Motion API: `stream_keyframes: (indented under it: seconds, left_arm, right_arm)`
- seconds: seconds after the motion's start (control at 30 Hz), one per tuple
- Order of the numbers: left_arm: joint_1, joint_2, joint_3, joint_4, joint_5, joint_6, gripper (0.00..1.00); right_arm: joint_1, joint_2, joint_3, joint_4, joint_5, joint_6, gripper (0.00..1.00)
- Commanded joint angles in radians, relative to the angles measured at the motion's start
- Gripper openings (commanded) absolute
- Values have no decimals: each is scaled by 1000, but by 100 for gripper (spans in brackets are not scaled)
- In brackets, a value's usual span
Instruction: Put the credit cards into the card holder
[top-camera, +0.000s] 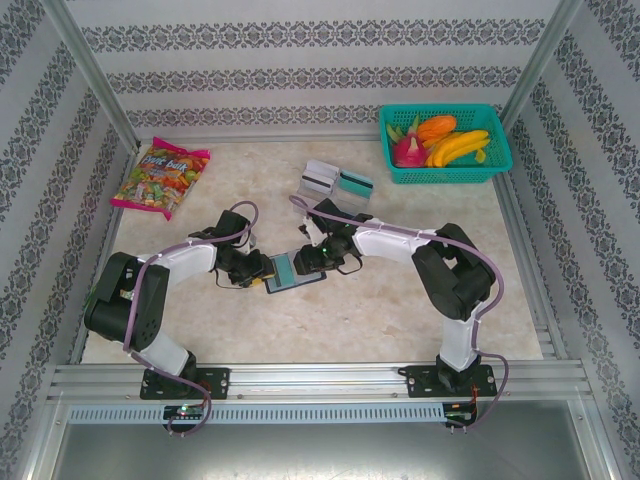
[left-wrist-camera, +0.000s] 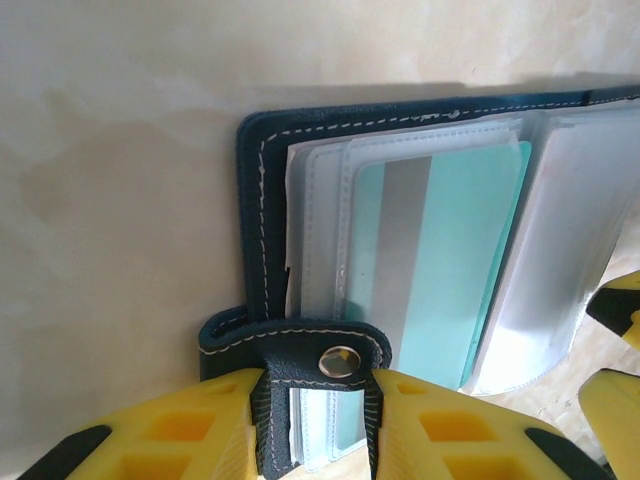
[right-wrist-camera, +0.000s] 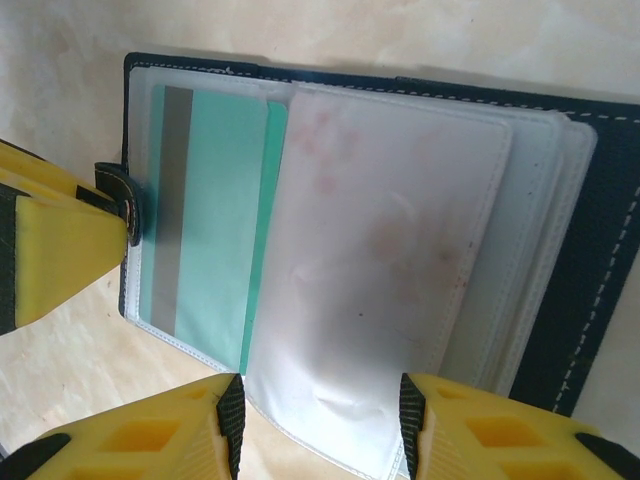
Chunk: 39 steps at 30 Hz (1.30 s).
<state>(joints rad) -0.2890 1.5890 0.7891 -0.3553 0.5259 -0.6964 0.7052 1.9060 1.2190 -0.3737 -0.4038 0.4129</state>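
- The left gripper (left-wrist-camera: 318, 405) is pinching the tab (left-wrist-camera: 335, 362) of the card holder (left-wrist-camera: 250, 200), likely pinning it open.
- The right gripper (right-wrist-camera: 320, 420) is squeezing a clear sleeve (right-wrist-camera: 390, 250), likely lifting it.

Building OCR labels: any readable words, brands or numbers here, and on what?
Candy bag: lettering present, too small and blurred to read.
Teal card in the card holder: grey stripe, no text.
Loose cards: nothing legible.

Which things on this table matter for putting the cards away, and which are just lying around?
For the job: card holder, teal card in its sleeve, loose credit cards.
Lying about: candy bag, teal basket with fruit.
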Motion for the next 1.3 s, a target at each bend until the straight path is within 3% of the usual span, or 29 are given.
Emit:
stream_keyframes:
  seconds: [0.0, 0.23, 0.63, 0.97, 1.27]
  left_arm:
    - [-13, 19, -27, 19, 5, 8, 35]
    - [-12, 20, -33, 25, 3, 8, 35]
    - [-15, 23, -32, 31, 11, 6, 33]
    - [-13, -1, -34, 42, 10, -16, 33]
    - [38, -126, 60, -47, 3, -87, 37]
  right_arm:
    - [13, 39, 4, -12, 20, 3, 47]
    - [22, 67, 15, 1, 8, 19, 47]
    - [74, 112, 124, 168, -199, 123, 47]
    - [71, 73, 48, 319, -273, 164, 47]
    - [73, 70, 22, 279, -196, 76, 47]
